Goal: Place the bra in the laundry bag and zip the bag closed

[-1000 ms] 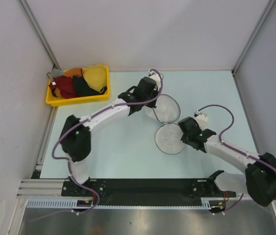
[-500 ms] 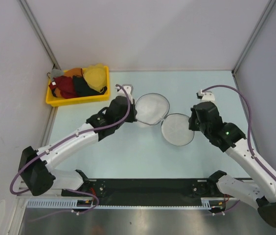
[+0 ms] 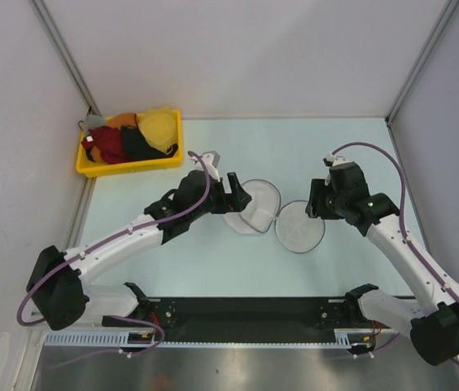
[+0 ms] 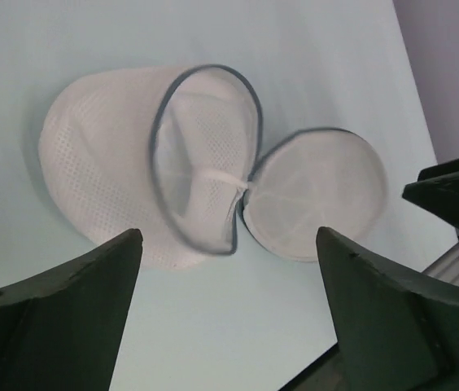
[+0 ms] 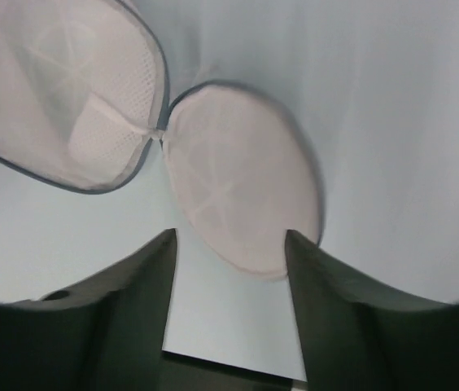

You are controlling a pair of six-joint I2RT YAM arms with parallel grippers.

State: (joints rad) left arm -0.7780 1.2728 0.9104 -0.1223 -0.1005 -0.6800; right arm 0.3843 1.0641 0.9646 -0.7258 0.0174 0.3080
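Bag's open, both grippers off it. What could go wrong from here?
Neither the left gripper nor the right gripper holds the laundry bag, so it may slide when loaded. Its half nearer the left arm sits tilted and could tip. The garments piled in the yellow bin may come out tangled.

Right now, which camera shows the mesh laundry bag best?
The left wrist view: the laundry bag lies open, both halves whole and sharp. The right wrist view crops one half; the top view shows it small.
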